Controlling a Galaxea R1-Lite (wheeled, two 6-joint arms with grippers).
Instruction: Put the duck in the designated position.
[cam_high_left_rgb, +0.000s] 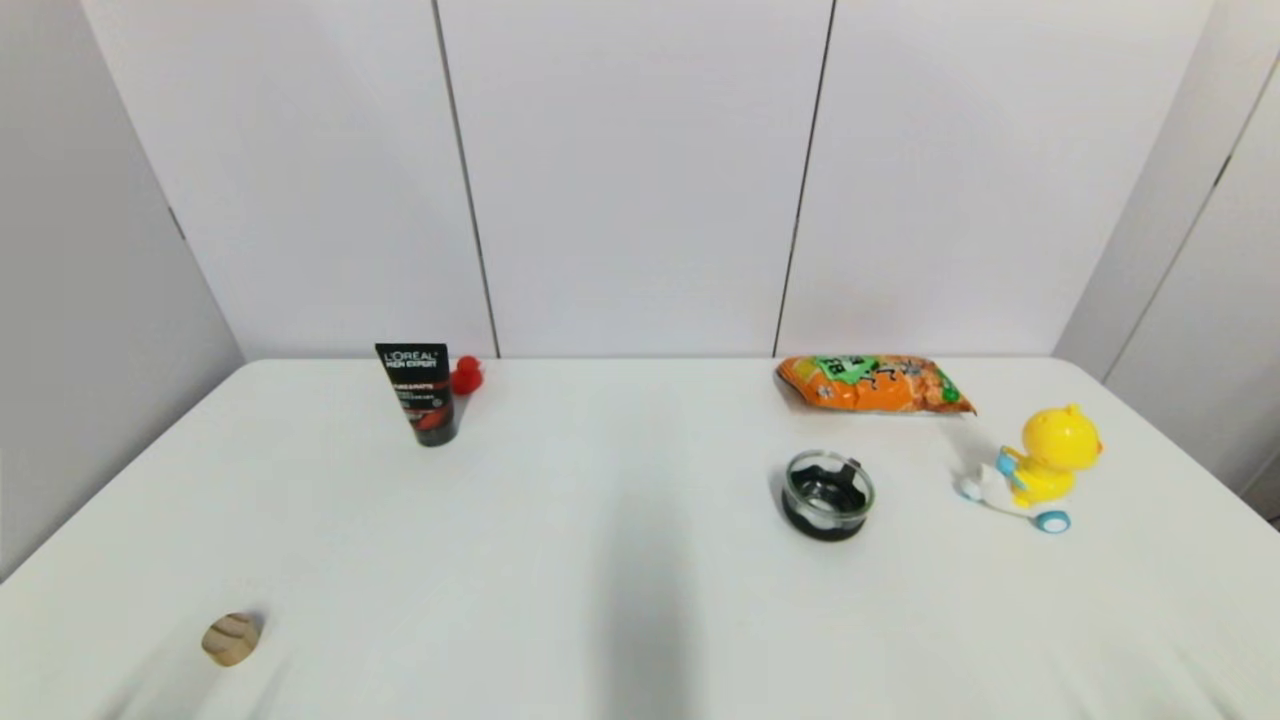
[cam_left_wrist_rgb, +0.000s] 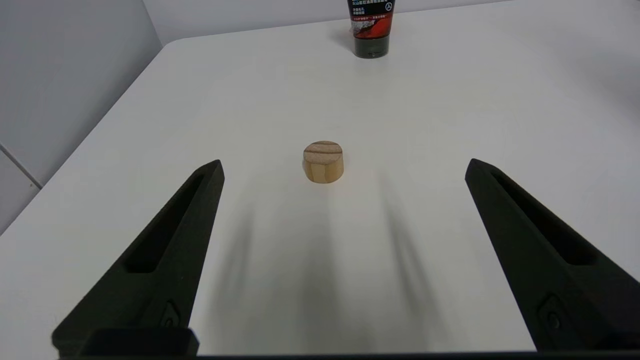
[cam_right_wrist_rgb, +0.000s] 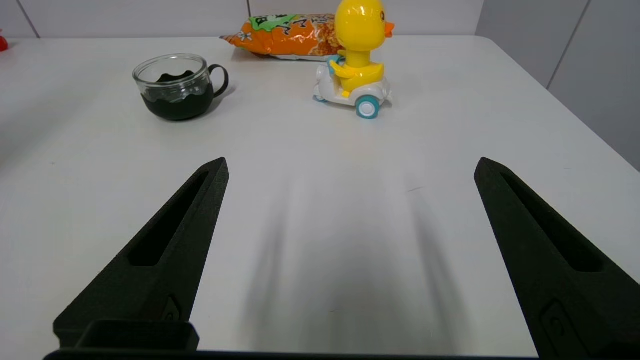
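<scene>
Red duck is sitting far left, tucked just behind the black tube. Left gripper and right gripper are hovering near, both splayed wide and empty. Risk: a reach from the near side is likely clipping the upright tube, toppling it onto the duck.
</scene>
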